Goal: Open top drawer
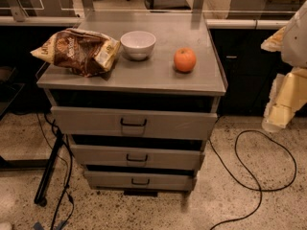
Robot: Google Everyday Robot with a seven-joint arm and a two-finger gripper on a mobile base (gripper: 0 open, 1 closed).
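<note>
The top drawer (96,121) is the widest grey metal front of three on a grey cabinet (158,78). It has a small dark bracket handle (133,123) at its centre. A dark gap shows between its upper edge and the cabinet top. My gripper (284,104) is the pale yellowish part at the right edge of the view. It hangs to the right of the cabinet well above drawer height, well apart from the handle and touching nothing.
On the cabinet top lie a brown chip bag (76,51), a white bowl (138,44) and an orange (184,60). Two narrower drawers (136,158) sit below. Black cables (254,176) loop on the speckled floor at the right, and a black stand leg (48,174) is at the left.
</note>
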